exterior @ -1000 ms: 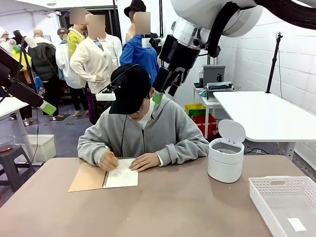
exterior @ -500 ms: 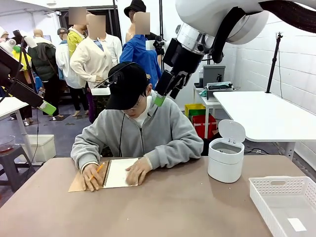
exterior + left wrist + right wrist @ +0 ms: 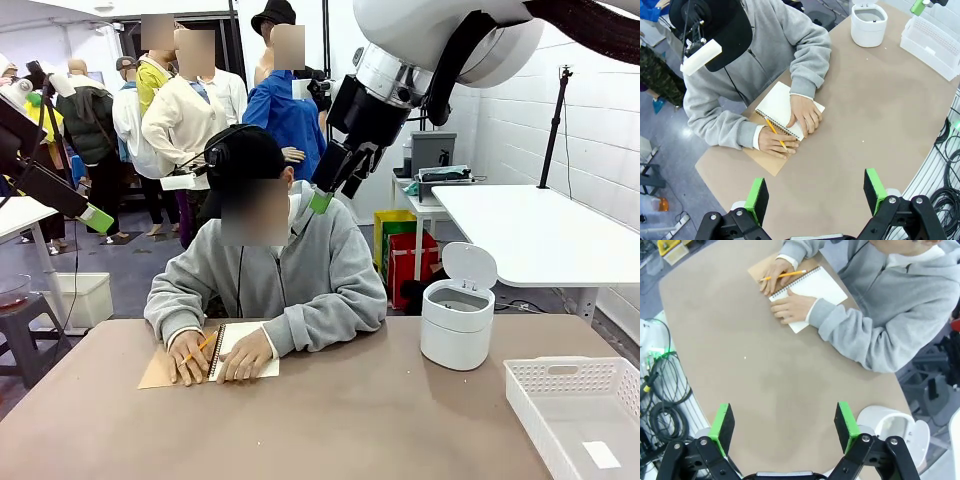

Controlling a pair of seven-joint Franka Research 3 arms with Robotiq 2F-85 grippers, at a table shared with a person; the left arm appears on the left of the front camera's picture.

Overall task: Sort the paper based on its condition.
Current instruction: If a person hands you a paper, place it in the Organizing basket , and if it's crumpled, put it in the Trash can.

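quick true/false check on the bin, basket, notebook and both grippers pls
1. The white bin has its lid up. True.
2. The right gripper grips a crumpled wad. False: its fingers are open and empty, above the table.
3. The person holds a pencil at the notebook. True.
4. The basket touches the notebook. False: it stands apart, at the table's near right corner.
5. The left gripper is shut. False: it is open, holding nothing.
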